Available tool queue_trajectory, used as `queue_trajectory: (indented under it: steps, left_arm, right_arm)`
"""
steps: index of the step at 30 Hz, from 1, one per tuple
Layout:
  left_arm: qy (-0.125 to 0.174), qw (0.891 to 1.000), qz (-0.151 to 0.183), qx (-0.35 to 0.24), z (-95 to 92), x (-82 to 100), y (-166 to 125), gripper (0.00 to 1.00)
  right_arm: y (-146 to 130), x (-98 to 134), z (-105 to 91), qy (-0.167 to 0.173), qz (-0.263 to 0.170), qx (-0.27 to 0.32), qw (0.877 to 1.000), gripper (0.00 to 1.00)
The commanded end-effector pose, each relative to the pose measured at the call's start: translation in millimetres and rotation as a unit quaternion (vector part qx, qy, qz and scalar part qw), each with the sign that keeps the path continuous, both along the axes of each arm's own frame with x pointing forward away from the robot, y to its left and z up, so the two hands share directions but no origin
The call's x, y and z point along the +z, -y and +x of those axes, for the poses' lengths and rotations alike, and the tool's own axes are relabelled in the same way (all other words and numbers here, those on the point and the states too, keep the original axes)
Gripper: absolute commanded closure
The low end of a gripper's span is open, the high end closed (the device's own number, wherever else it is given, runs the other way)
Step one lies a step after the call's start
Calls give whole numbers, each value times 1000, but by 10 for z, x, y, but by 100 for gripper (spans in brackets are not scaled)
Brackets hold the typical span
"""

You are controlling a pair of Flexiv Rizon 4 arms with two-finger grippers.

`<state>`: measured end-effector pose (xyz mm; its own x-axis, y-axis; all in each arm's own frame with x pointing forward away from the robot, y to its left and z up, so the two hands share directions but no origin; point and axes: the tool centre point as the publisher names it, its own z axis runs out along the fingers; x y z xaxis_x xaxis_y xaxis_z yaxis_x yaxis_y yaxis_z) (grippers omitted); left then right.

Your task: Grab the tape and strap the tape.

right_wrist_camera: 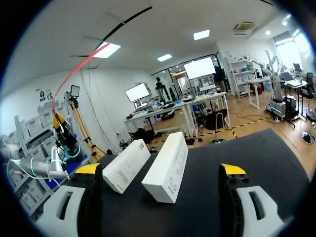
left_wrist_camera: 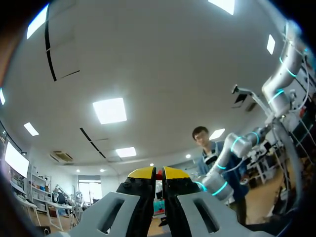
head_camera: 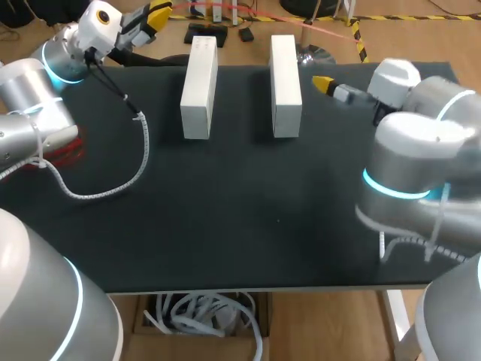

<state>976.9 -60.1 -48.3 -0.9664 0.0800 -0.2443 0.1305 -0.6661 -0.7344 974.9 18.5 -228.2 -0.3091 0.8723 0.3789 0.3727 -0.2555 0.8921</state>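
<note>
A thin red tape strand (head_camera: 263,15) stretches through the air past the table's back edge. It shows in the right wrist view as a red line (right_wrist_camera: 79,69) rising from my left gripper (right_wrist_camera: 58,121). My left gripper (head_camera: 155,13) is raised at the back left corner, shut, with a bit of the red tape (left_wrist_camera: 158,174) pinched between its yellow tips. My right gripper (head_camera: 327,85) hovers at the table's right, beside the right white box. Its jaws stand wide open and empty (right_wrist_camera: 160,170), facing both boxes.
Two long white boxes (head_camera: 200,86) (head_camera: 285,84) lie side by side at the back middle of the black table (head_camera: 248,226). A white braided cable (head_camera: 113,188) loops over the table's left part. Something red (head_camera: 64,150) shows under my left arm.
</note>
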Motion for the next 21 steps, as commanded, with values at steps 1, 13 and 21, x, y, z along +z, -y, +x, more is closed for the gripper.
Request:
queue_trajectory:
  steps: [1,13,21]
  left_arm:
    - [1,1000,-1,-1,11,-9,-1,100]
    - [1,1000,-1,-1,11,-9,-1,100]
    - [1,1000,-1,-1,11,-9,-1,100]
  right_arm:
    - [-161,23,-292,15,27,-51,998,0]
    - [-291,107,-510,11,52,-42,998,0]
    - [-291,107,-510,11,52,-42,998,0]
